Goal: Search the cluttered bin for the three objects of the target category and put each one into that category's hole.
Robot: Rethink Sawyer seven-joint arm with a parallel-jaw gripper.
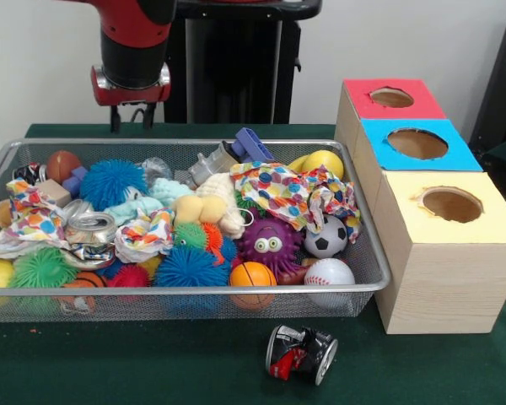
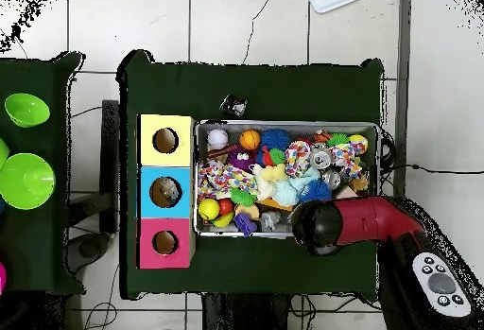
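Observation:
The wire mesh bin (image 1: 373, 253) is heaped with toys and also shows in the overhead view (image 2: 379, 170). A wrinkly see-through bottle (image 1: 209, 164) lies near the bin's far wall, and another clear crumpled piece (image 1: 156, 168) lies left of it. Any third bottle is hidden in the clutter. The red-topped hole (image 1: 391, 97) is the farthest of three box holes; in the overhead view (image 2: 164, 242) it is the lowest. My gripper (image 1: 131, 118) hangs open and empty above the bin's far edge, left of the bottles. In the overhead view the arm's head (image 2: 318, 227) covers it.
The blue-topped hole (image 1: 417, 143) and the yellow-topped hole (image 1: 451, 204) are in the boxes right of the bin. A crushed can (image 1: 301, 353) lies on the green cloth in front of the bin. Polka-dot paper wads (image 1: 291, 192), balls and silver cans (image 1: 91, 228) fill the bin.

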